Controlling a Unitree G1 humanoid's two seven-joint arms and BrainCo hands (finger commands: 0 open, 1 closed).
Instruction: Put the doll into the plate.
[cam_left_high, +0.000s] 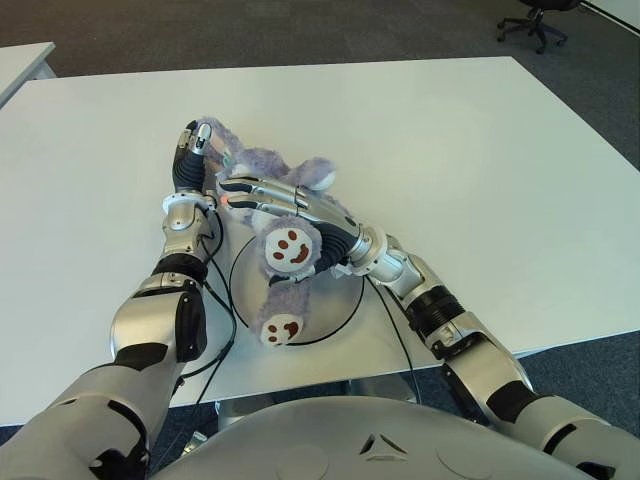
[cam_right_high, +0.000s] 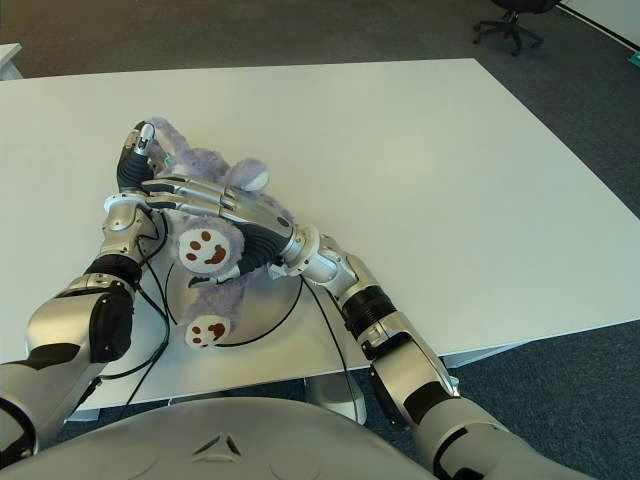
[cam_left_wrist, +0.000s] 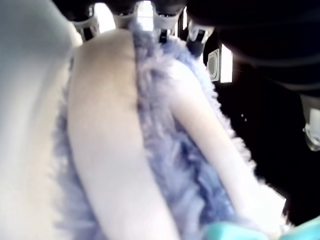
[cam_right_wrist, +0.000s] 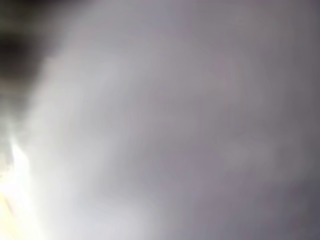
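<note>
A purple plush doll (cam_left_high: 285, 215) is seen lying partly over a round white plate (cam_left_high: 340, 300) with a dark rim, near the front edge of the white worktop (cam_left_high: 480, 160). Its two legs, each ending in a cream sole with a brown smiling face, are stretched down across the plate, the lower foot (cam_left_high: 279, 328) lying inside the plate near its front rim and the other foot (cam_left_high: 291, 246) raised just above it; the body and head are extended beyond the plate's far rim toward the robot's left. The doll's body is covered from above by the right hand (cam_left_high: 262, 195), whose fingers are laid flat and stretched along the plush; they are spread open, and the right wrist view is filled with a grey blur. The doll's long ear or arm at the far left is met by the left hand (cam_left_high: 192, 160), whose fingers are pointed away from the robot and pressed against it. In the left wrist view, purple fur and a cream strip are shown close against the fingertips (cam_left_wrist: 162, 25) of the left hand, with something turquoise (cam_left_wrist: 235, 232) beside them, which is barely visible in the left eye view. An office chair (cam_left_high: 533, 20) is shown on the dark carpet beyond the worktop.
</note>
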